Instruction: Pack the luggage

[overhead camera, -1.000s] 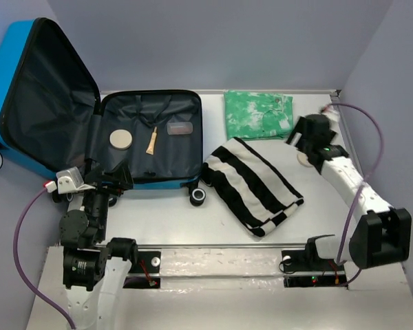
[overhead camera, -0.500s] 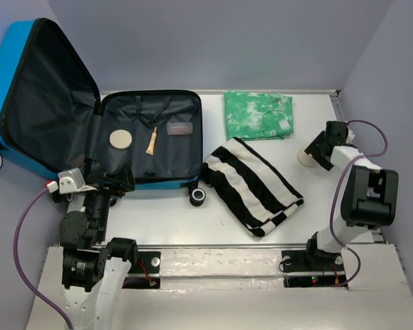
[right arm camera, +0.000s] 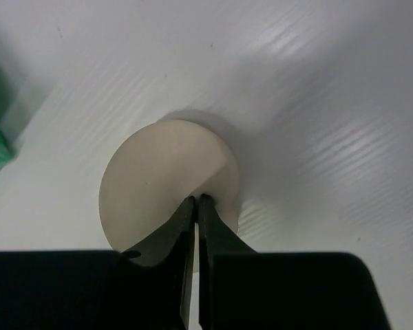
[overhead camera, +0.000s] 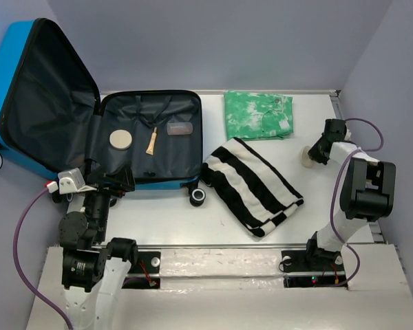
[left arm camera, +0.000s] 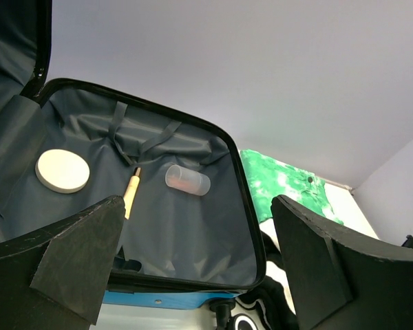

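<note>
**While the luggage [overhead camera: 172, 159] lies open, right gripper [right arm camera: 196, 199] sits shut over cream disc [right arm camera: 158, 175]**

With its lid raised, the luggage sits at ten o'clock on the table [overhead camera: 158, 220]. At three o'clock the right gripper is closed, tips together on the cream disc. At eight o'clock the left gripper [left arm camera: 196, 206] gapes wide, empty.

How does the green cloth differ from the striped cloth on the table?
The green cloth is mottled green and white; the striped cloth has broad black and white bands. The green cloth lies square to the table, the striped cloth diagonally. The striped cloth looks larger than the green cloth. Both are folded flat, outside the luggage.
</note>
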Action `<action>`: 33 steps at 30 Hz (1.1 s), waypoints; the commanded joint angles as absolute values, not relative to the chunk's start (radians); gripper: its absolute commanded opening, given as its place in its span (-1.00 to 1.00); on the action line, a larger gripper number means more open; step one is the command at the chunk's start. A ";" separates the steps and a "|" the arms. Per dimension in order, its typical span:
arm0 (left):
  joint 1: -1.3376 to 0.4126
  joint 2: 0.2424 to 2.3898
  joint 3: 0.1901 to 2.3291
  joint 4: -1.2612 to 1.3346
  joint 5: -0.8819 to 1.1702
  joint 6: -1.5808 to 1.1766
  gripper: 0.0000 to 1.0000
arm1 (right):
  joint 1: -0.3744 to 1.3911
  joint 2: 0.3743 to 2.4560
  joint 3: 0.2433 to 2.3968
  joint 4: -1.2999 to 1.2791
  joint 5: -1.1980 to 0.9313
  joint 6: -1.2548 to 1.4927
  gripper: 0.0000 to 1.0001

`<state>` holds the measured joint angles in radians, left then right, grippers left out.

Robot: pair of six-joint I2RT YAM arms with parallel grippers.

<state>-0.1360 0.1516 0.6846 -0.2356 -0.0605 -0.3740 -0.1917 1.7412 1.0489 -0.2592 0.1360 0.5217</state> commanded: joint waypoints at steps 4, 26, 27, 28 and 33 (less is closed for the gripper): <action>-0.140 0.153 0.680 -0.186 -0.046 -0.353 0.98 | -0.062 1.404 0.960 -0.156 0.046 0.502 -0.86; -0.135 0.259 0.675 -0.183 -0.023 -0.376 0.98 | 0.730 1.767 1.593 -0.267 -0.029 0.460 1.00; -0.135 0.259 0.673 -0.178 -0.009 -0.377 0.98 | 0.720 1.709 1.506 -0.267 -0.011 0.459 1.00; -0.135 0.261 0.670 -0.167 -0.005 -0.377 0.98 | 0.689 1.674 1.453 -0.267 -0.005 0.459 0.99; -0.135 0.291 0.660 -0.140 0.107 -0.367 0.98 | 0.554 1.458 1.072 -0.281 0.043 0.448 0.69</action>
<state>-0.1356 0.2508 0.6735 -0.2161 0.0063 -0.3756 0.6697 1.6226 1.2762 -0.2550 0.0032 0.4763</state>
